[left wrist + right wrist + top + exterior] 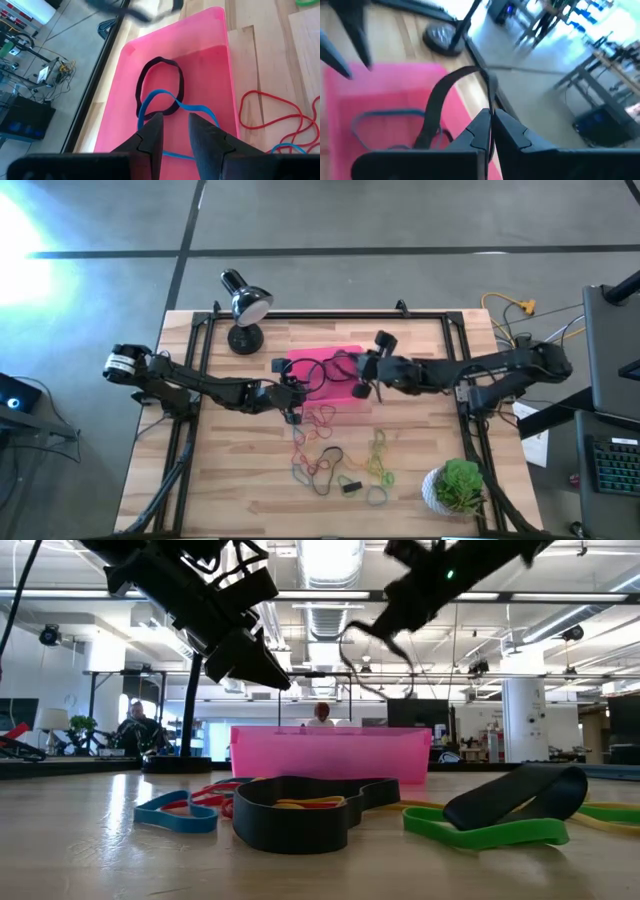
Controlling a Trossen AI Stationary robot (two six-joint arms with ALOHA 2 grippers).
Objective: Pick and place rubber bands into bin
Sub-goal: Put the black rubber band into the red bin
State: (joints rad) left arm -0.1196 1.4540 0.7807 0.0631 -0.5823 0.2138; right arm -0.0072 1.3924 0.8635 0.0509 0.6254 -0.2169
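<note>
One limp black band (442,95) dangles from our right hand (490,125), pinched tight on its thin edge above the bin (395,95).

Both arms reach in over the pink bin (318,361) at the bench's (230,480) centre, the right hand (362,383) dangling a black rubber band (338,370) above it. Loose rubber bands (335,460) lie scattered nearer. A lamp (244,308) stands far left, a plant pot (455,487) near right.

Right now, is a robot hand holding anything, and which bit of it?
The right gripper pinches a black rubber band by its edge, above the bin. The left gripper holds nothing.
</note>
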